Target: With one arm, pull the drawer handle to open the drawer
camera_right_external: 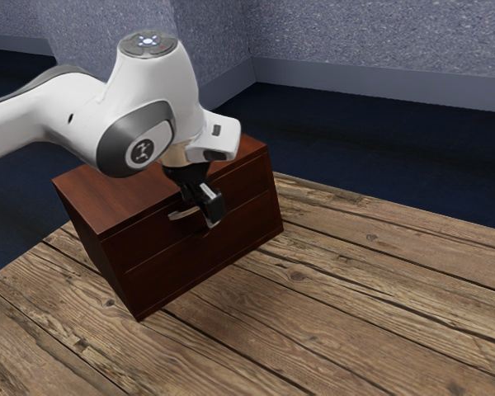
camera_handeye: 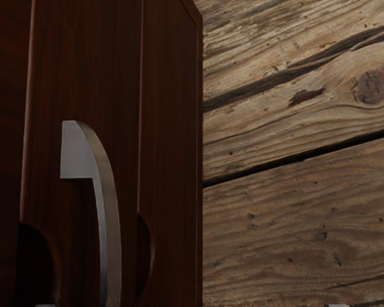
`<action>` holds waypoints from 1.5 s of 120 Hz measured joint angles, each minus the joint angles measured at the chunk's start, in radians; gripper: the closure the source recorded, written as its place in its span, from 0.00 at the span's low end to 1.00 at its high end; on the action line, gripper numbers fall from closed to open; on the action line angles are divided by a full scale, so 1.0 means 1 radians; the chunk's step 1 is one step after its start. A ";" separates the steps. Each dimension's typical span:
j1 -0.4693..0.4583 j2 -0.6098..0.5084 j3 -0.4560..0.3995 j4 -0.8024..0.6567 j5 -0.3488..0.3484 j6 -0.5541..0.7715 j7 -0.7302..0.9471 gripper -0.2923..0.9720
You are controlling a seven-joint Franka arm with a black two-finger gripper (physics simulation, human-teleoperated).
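Item under inspection: a dark red-brown wooden cabinet [camera_right_external: 132, 196] with two drawers. It stands on a plank counter [camera_right_external: 355, 289], set at an angle toward the exterior view's left.

The upper drawer [camera_right_external: 148, 235] carries a silver handle [camera_right_external: 181, 214] on its front. We find that front level with the lower drawer front beneath it, so the drawer reads as shut.

The white arm [camera_right_external: 82, 124] enters from the exterior view's left and bends down over the cabinet's top. The black claw [camera_right_external: 205, 210] hangs in front of the upper drawer, right at the handle. The handle's bar runs out from the claw toward the exterior view's left. We record contact or near contact there and cannot say which.

Claw state: we cannot tell whether it is spread or closed, since the side angle hides this.

From the wrist view, the handle [camera_handeye: 107, 217] is a curved silver bar standing off the cabinet's [camera_handeye: 169, 128] dark wood, directly beneath the hand. The weathered planks of the counter [camera_handeye: 294, 224] lie beyond the cabinet's edge.
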State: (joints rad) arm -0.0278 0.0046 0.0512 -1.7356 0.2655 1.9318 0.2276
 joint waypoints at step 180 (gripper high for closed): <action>0.082 -0.006 -0.087 -0.040 0.012 0.039 -0.043 0.85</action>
State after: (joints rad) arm 0.0537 -0.0010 -0.0356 -1.7758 0.2771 1.9711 0.1850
